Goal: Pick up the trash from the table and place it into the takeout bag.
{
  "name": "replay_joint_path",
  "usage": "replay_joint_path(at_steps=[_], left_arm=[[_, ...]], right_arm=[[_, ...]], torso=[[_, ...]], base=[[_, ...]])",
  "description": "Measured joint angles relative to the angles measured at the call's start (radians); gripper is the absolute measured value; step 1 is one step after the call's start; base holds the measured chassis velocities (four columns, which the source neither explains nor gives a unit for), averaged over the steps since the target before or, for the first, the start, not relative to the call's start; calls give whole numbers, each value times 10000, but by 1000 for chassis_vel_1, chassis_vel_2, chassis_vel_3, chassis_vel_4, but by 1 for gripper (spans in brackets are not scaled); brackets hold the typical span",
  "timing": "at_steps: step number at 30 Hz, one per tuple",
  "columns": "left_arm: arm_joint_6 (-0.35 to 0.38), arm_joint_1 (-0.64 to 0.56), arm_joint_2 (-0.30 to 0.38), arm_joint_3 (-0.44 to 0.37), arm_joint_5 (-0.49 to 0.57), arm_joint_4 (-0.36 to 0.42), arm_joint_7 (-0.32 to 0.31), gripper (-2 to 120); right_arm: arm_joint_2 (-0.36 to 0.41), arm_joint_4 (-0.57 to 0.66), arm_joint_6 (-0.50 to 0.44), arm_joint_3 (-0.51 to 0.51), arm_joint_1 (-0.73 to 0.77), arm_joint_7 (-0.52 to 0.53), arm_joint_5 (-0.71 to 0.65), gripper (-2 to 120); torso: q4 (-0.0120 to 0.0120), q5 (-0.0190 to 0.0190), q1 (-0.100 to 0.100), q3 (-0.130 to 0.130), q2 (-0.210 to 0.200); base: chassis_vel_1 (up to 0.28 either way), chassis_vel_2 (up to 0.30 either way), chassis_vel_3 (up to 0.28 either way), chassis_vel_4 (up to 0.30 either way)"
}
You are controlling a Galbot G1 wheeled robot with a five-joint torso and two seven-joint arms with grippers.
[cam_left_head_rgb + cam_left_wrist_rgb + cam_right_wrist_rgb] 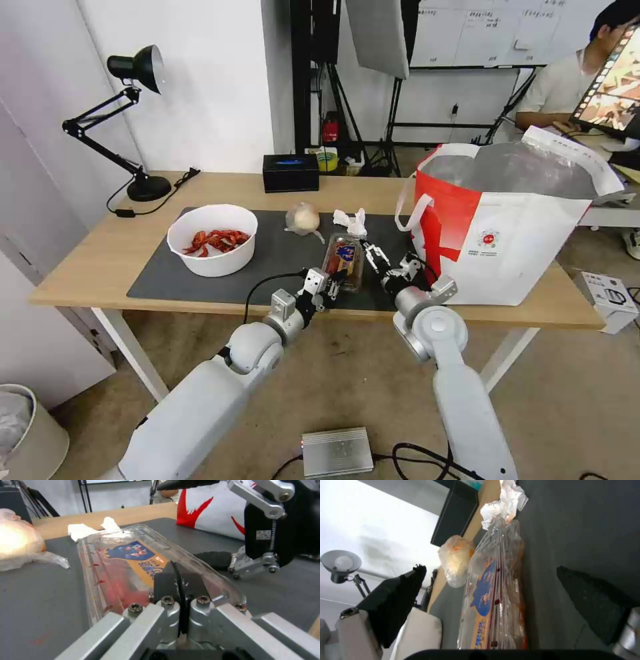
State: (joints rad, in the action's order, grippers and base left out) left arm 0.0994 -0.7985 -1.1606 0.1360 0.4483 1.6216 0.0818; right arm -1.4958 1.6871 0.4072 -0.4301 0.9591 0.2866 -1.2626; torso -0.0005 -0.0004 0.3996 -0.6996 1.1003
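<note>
A clear two-compartment plastic tray [344,261] with a blue-and-orange label lies on the dark grey mat [200,283], just left of the white-and-red takeout bag [507,227]. The left gripper [333,283] pinches the tray's near edge, fingers closed on it. The right gripper [383,260], jaws spread wide, flanks the tray's bag side. The pickup seems under way; next the right gripper closes on the tray and the left one opens.

1. The left arm reaches forward from the lower left, and its left gripper [331,283] has its fingers pressed together.
2. The right arm rises from the lower right, its right gripper [381,259] spread apart, just beside the left one.
</note>
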Motion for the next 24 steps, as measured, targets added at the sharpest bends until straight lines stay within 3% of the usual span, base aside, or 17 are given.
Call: replay_joint_path(at_steps=[13,24], left_arm=[[-9,-61,-37,-40,-1,-8,11,0],[-23,-83,-38,-85,-1,29,11,0]], right_arm=[[-163,-235,75,86,-43,-12,419,98],[-201,-407,136,171,-110,184,551,59]], torso=[[2,0,-1,0,2],[4,6,9,-8,-8]], base=[[0,0,0,0],[0,0,0,0]])
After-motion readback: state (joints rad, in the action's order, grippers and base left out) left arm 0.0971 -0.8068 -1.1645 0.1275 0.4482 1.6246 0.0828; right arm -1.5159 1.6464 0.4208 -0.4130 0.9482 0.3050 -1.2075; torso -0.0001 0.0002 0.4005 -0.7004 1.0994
